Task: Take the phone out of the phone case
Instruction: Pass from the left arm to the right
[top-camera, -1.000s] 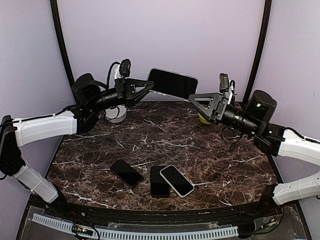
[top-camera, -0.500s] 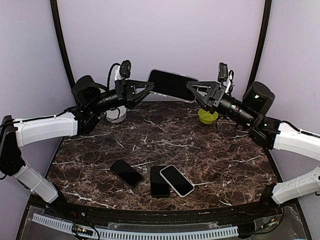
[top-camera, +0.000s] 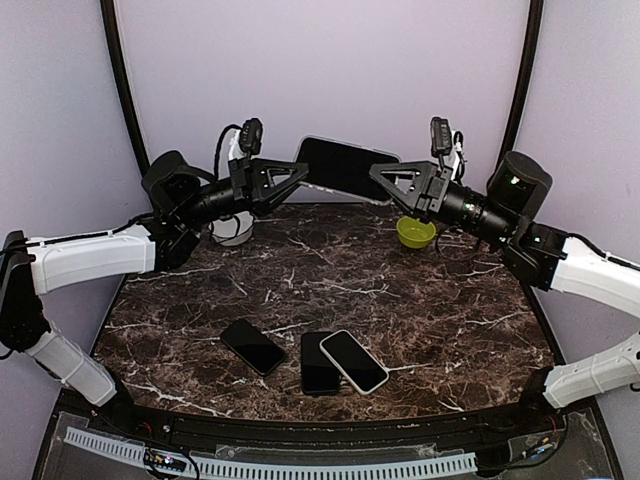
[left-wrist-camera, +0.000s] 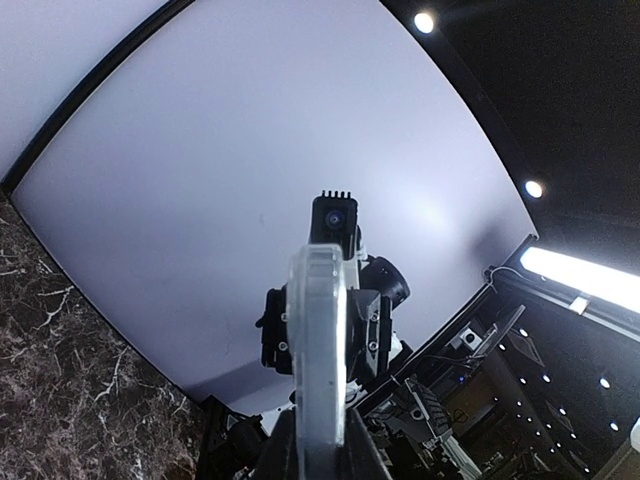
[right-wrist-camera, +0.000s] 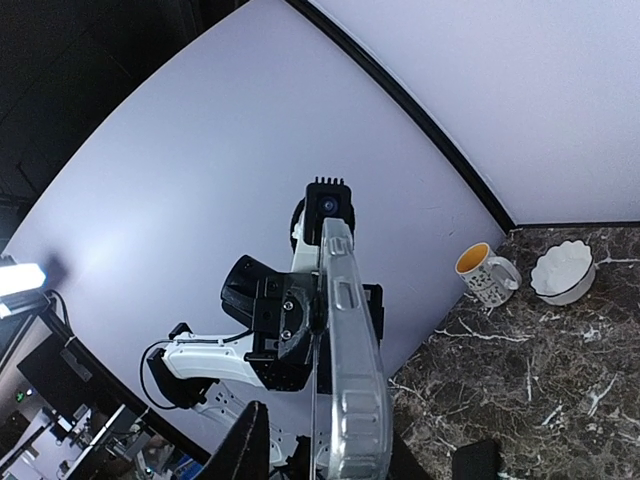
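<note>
A black-screened phone (top-camera: 345, 165) in a clear phone case is held up in the air at the back of the table, tipped up on a long edge and lengthwise between the two arms. My left gripper (top-camera: 303, 172) is shut on its left end. The left wrist view shows the case (left-wrist-camera: 318, 340) edge-on, rising from between the left gripper's (left-wrist-camera: 318, 455) fingers. My right gripper (top-camera: 378, 172) has its jaws round the right end. In the right wrist view the case (right-wrist-camera: 352, 380) is edge-on, and a gap shows between it and the right gripper's (right-wrist-camera: 320, 440) left finger (right-wrist-camera: 250, 440).
Three phones lie near the table's front: a black one (top-camera: 253, 346), another black one (top-camera: 318, 362) and a white-rimmed one (top-camera: 353, 361) leaning on it. A green bowl (top-camera: 416, 232) stands at the back right. A white bowl (top-camera: 232, 232) and a mug (right-wrist-camera: 485, 275) stand at the back left.
My right gripper moved left and up to the phone's right end, and its jaws narrowed round it. The left gripper and the phone stayed put.
</note>
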